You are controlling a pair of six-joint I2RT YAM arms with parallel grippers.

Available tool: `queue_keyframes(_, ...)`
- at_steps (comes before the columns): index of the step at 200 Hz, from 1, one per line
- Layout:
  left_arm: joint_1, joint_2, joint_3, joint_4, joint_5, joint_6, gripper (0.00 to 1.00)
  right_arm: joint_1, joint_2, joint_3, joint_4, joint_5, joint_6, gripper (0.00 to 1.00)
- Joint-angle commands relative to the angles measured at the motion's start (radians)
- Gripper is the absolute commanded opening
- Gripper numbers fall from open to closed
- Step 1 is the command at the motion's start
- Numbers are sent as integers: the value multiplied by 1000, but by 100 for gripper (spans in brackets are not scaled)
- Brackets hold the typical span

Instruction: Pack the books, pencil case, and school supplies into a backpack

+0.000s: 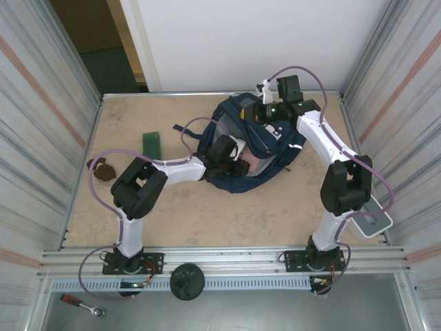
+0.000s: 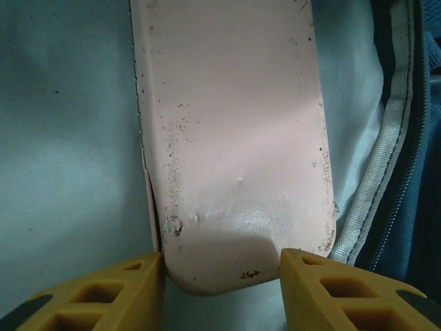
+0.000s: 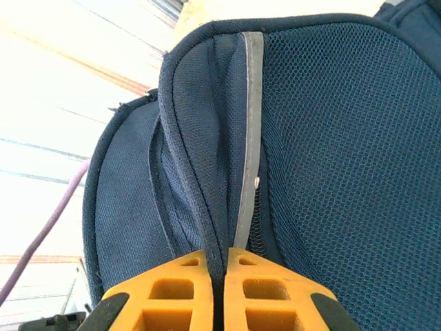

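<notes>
Plainly, pencil case looks pink (dark-speckled, dented).

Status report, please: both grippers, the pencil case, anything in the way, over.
Left gripper straddles pencil case end, grip unconfirmed. Right gripper shut on backpack rim. Case inside on pale lining; nothing seen blocking.

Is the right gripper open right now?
No: the right gripper is pinched shut on a fold of the backpack rim, with its yellow fingers almost meeting around the navy fabric.
</notes>
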Motion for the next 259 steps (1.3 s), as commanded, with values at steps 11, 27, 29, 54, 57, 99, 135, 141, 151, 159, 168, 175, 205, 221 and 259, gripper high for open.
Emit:
queue_keyframes(11, 19, 40, 81, 74, 53, -40, 44, -7, -45, -11, 82, -47, 26, 0)
queue_keyframes(27, 19, 47, 108, 109, 72, -57, 43, -4, -50, -24, 95, -53, 36, 0)
queue_keyframes(29, 19, 47, 111, 113, 73, -59, 43, -4, -51, -24, 97, -54, 36, 0)
queue_keyframes(54, 19, 71, 160, 141, 96, -69, 44, 1, -54, -36, 111, -59, 48, 0)
queue_keyframes(57, 19, 73, 167, 141, 100, -69, 44, 3, -55, -38, 113, -60, 50, 0)
queue_keyframes(99, 19, 13, 100, 163, 88, -66, 47, -3, -64, -61, 114, -50, 43, 0)
queue_keyframes(135, 21, -151, -90, 160, -27, -39, 62, -23, -73, -85, 125, -52, 42, 0)
queue_keyframes(141, 22, -182, -125, 158, -49, -33, 64, -23, -74, -89, 127, -53, 41, 0)
queue_keyframes(151, 25, -236, -179, 145, -87, -27, 66, -23, -74, -97, 127, -58, 42, 0)
queue_keyframes(159, 28, -286, -225, 134, -127, -17, 68, -23, -78, -105, 124, -60, 37, 0)
queue_keyframes(168, 34, -343, -276, 110, -185, -2, 70, -21, -88, -123, 123, -59, 30, 0)
queue_keyframes(175, 43, -391, -314, 88, -240, 7, 72, -21, -99, -141, 124, -53, 24, 0)
queue_keyframes(205, 178, -568, -428, -58, -369, 8, 80, -18, -136, -218, 134, -33, 13, 0)
queue_keyframes(221, 305, -611, -453, -134, -374, 4, 83, -19, -141, -236, 131, -26, 5, 0)
queue_keyframes(259, 530, -596, -461, -186, -356, 8, 91, -18, -133, -235, 132, -27, 2, 0)
